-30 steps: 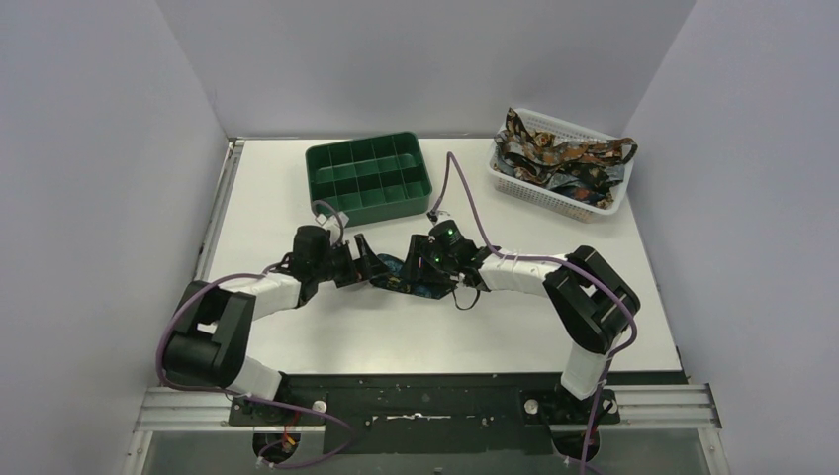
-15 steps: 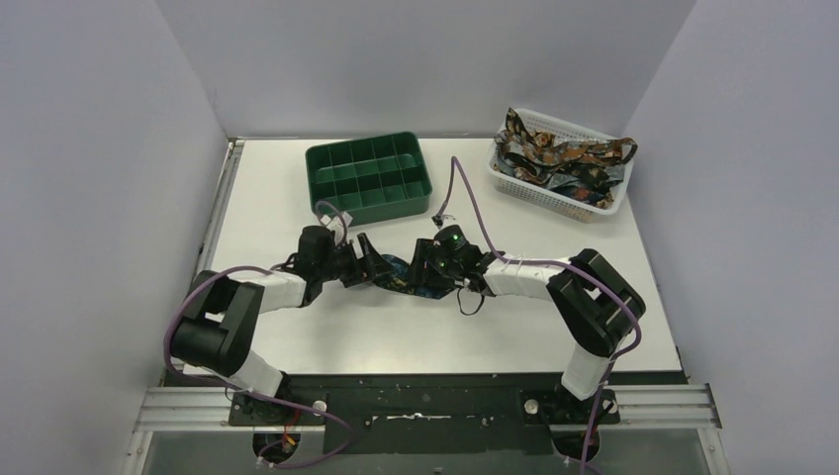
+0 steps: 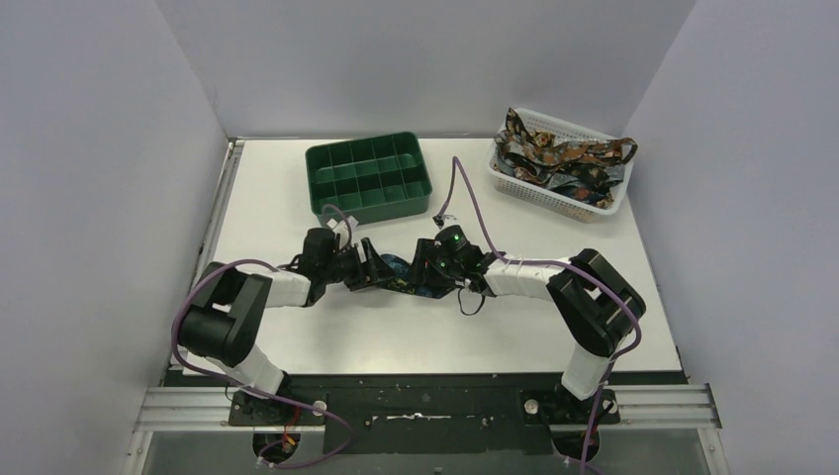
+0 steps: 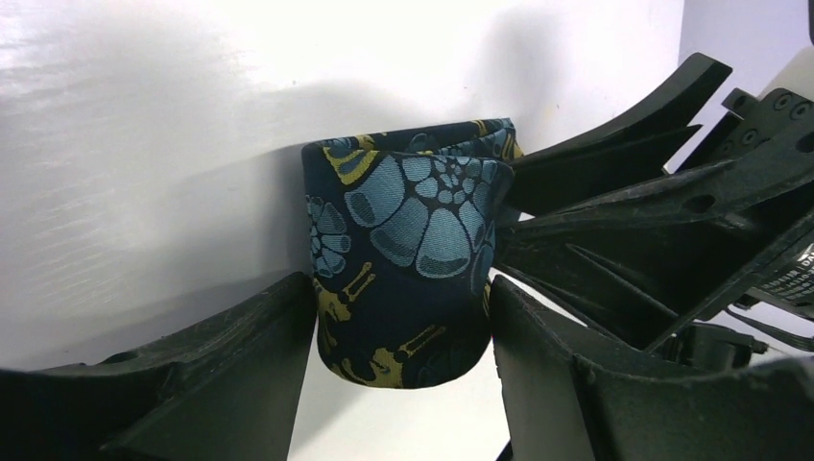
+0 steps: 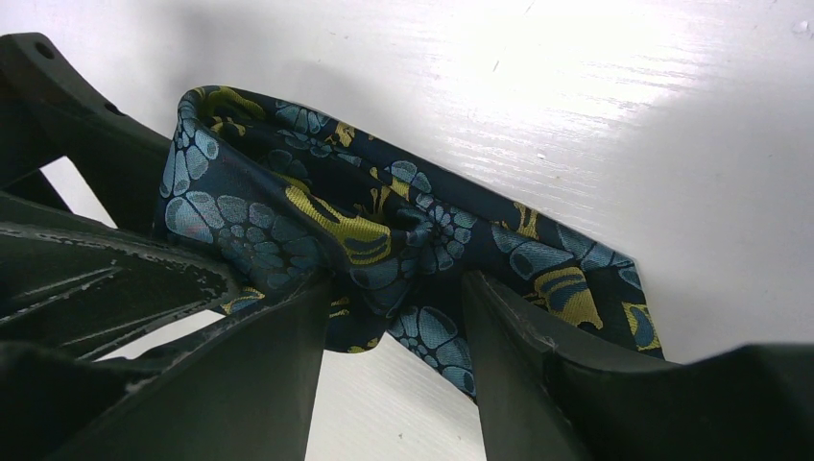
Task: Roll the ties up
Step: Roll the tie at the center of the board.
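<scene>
Overhead view: one tie (image 3: 399,273) is lying near the centre of the table (image 3: 514,327). The left gripper (image 3: 374,269) is standing at the 9 o'clock side of this tie. The right gripper (image 3: 423,269) is standing at its 3 o'clock side. Both grippers are pointing toward each other across the fabric.

Left wrist view: one end of the tie (image 4: 408,259) is sitting on the table as an upright roll, showing a blue flower pattern with yellow marks. The left gripper (image 4: 401,288) is bracketing the roll, with one finger touching each side, and the jaws are part open around the roll. The fingers of the right gripper (image 4: 624,163) are reaching in from 3 o'clock, touching the roll's far edge.

Right wrist view: the tie (image 5: 384,230) is running bunched through the right gripper (image 5: 396,288). The fabric is filling the gap between the two fingers, and the jaws are part open over the tie.

The green tray (image 3: 368,176) is sitting at 11 o'clock from the tie, well apart. The white basket (image 3: 594,203) is sitting at 2 o'clock, holding the other ties (image 3: 554,153) in a loose heap.
</scene>
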Tool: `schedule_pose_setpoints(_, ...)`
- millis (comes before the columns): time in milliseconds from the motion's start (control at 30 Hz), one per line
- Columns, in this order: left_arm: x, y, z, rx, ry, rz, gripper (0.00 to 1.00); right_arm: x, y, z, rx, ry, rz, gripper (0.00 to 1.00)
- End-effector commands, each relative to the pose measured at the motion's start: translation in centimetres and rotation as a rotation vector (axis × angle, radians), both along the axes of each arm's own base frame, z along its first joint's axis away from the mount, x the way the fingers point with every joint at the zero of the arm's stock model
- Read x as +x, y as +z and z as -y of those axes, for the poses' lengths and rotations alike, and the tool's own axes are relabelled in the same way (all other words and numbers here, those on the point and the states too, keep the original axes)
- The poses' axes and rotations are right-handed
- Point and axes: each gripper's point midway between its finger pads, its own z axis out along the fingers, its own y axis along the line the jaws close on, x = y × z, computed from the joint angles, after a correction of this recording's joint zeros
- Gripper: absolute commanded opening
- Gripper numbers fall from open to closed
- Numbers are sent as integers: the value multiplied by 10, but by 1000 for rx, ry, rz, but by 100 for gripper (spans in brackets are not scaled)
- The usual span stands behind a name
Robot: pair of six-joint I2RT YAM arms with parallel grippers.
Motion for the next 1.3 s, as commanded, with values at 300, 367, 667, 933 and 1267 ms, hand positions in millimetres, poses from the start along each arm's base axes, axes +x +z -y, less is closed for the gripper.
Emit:
schedule_pose_setpoints(300, 9, 9, 11, -20, -45, 47, 65, 0, -9, 13, -46, -29, -7, 52)
schedule_pose_setpoints(367, 7, 10, 10, -20, -47, 49, 64, 0, -8, 13, -48, -29, -6, 52)
schedule_pose_setpoints(667, 0, 20, 15, -67, -84, 67, 57, 0, -10, 11, -54, -21, -18, 53)
schedule_pose_setpoints(933, 13, 21, 2, 52, -30, 78, 49, 2, 24, 1, 1, 31, 3, 66)
schedule_pose_setpoints(1267, 20, 23, -6, 190, -8, 99, 48, 23, 46, 54, -5, -83, 44, 75)
